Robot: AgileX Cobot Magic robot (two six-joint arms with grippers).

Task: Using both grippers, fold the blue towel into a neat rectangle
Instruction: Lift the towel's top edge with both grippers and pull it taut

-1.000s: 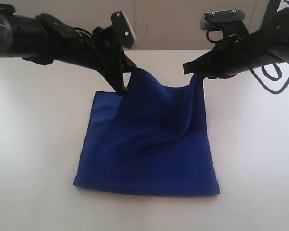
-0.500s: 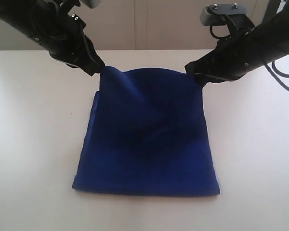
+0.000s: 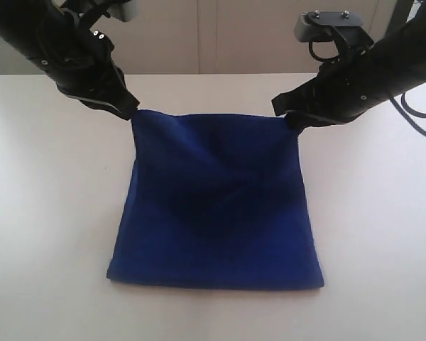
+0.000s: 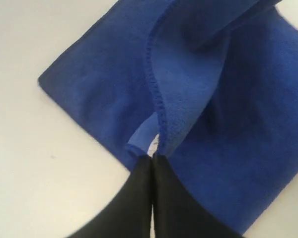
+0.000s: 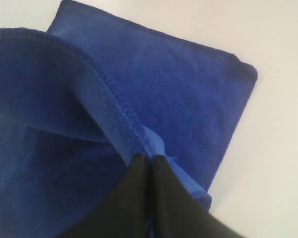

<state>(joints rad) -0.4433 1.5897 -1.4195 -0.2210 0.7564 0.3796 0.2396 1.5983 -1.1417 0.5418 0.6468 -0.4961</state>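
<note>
On the plain white worktop [image 3: 42, 227] lies the deep royal-blue fleecy towel [image 3: 213, 220], near edge flat, far edge held up off it. Left black pincer [image 3: 130, 111] is clamped on the far-left corner, right black pincer [image 3: 290, 117] pinched on the far-right one. Looks light and floppy, zero stiffness, so corners seem the right place to grab.

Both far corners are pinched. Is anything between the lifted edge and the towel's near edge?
Nothing visible. The left end effector and right end effector grip the towel corners; only its own lower layer lies ahead.
</note>
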